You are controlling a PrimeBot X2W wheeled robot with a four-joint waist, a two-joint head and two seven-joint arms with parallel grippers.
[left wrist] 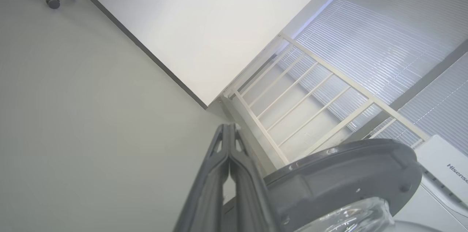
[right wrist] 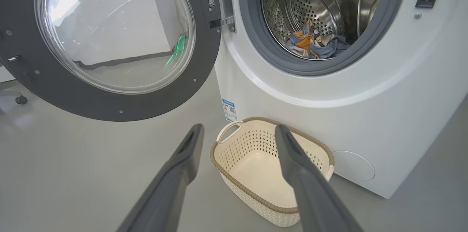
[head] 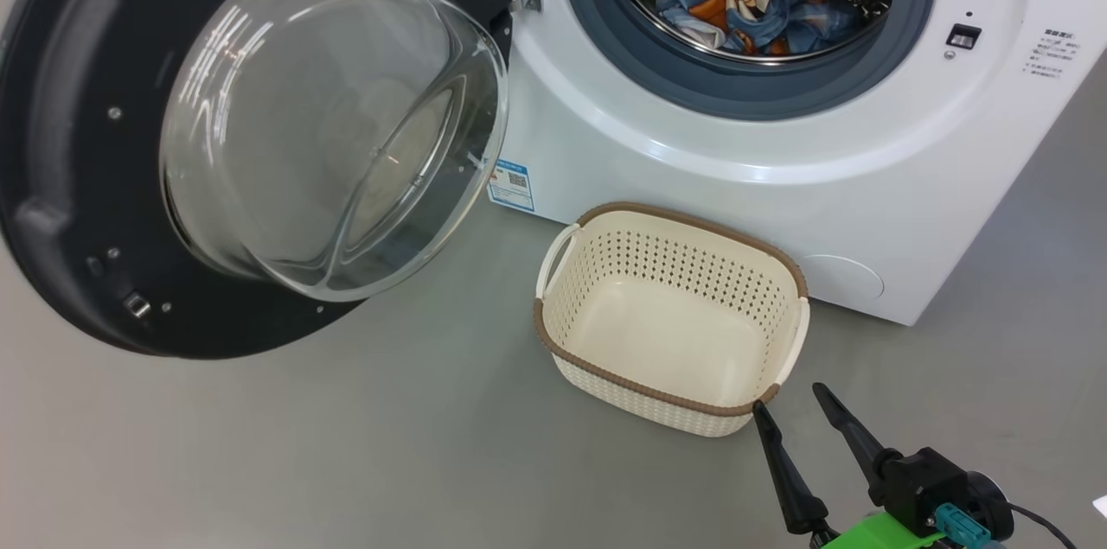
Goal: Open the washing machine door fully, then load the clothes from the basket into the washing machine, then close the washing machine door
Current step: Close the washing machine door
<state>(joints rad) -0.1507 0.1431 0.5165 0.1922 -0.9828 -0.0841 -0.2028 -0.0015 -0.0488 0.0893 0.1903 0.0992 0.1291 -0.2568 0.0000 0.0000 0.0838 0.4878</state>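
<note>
The washing machine (head: 692,177) stands with its door (head: 78,143) swung wide open to the left, glass bowl facing me. The clothes (head: 752,9), blue and orange fabric, lie inside the steel drum. In front of the machine sits the basket (head: 675,259) on the floor with nothing in it. My right gripper (head: 789,398) is open just off the basket's near right corner, holding nothing; in the right wrist view the right gripper (right wrist: 239,128) frames the basket (right wrist: 256,140), with the clothes (right wrist: 310,42) beyond. My left gripper (left wrist: 229,128) is shut on nothing beside the door's rim (left wrist: 347,173).
Grey floor lies all around the basket. A blue label (head: 512,184) marks the machine's lower front. In the left wrist view a white slatted rack (left wrist: 310,97) and a white panel (left wrist: 201,23) stand behind the door. A castor (right wrist: 21,99) shows at far left.
</note>
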